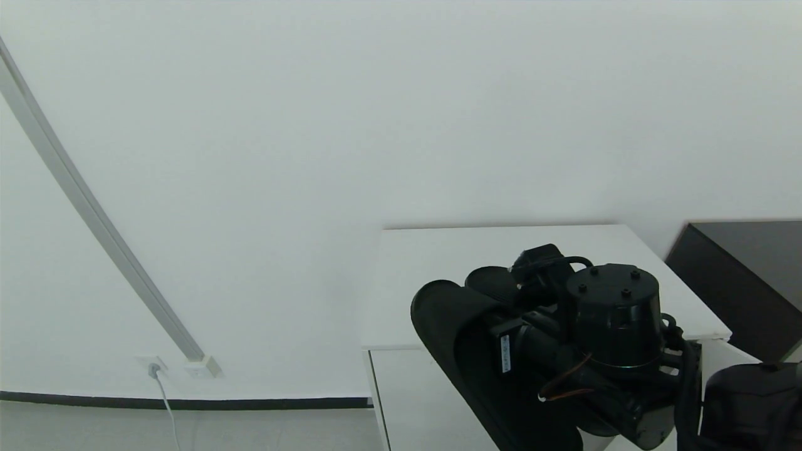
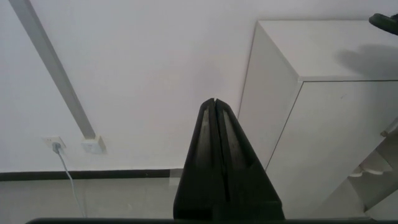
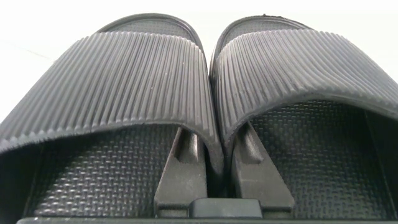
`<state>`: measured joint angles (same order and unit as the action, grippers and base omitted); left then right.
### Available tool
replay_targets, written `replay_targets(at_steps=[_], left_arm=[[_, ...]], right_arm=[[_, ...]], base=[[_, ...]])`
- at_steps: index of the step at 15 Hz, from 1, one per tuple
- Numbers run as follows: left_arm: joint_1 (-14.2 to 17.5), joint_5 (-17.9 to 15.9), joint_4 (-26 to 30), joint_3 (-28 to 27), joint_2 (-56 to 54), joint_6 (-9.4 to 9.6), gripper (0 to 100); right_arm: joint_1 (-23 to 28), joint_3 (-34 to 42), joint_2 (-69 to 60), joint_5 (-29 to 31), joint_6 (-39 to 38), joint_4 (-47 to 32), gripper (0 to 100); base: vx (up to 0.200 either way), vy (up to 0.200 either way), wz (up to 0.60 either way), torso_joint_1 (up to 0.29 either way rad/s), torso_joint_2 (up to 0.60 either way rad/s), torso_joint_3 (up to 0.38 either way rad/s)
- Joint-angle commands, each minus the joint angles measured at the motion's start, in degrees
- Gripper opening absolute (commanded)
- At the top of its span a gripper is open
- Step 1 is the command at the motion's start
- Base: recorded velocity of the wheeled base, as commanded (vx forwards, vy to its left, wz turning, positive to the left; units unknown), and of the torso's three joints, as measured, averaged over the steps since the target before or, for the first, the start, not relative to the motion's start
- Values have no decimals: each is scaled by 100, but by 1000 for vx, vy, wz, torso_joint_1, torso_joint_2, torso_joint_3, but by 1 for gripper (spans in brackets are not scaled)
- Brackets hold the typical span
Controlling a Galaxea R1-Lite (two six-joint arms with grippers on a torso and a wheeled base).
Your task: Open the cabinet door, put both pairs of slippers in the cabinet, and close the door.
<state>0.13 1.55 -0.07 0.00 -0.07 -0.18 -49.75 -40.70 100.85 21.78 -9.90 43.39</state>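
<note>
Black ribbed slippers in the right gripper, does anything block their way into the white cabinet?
Nothing visible does: the black ribbed slippers hang over the front edge of the white cabinet, though I cannot tell if it's open.

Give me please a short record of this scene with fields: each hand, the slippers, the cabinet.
right hand: shut on the black slippers, pinching their inner strap edges together
black slippers: one pair, held side by side, up at the level of the cabinet's top
left hand: shut, holding nothing, off to the cabinet's side
white cabinet: in front of the robot, under the held slippers
shelves: visible inside the cabinet, so it seems open already
</note>
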Motion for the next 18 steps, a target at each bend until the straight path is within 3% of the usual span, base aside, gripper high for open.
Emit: replay_targets(at_steps=[1,8,18], left_arm=[[4,3,-1,0,7,1,0],[4,-5,-1,0,7,-8,0],[4,-5,-1,0,7,9,0]], right_arm=[[-8,36,22,1,6,3,0],[0,115,75,10,6,3,0],[0,361,66,19,58,425,0]], base=[[-200,0,0,17,7,-7],[-200,0,0,-7,2,4],[0,0,0,0,0,0]])
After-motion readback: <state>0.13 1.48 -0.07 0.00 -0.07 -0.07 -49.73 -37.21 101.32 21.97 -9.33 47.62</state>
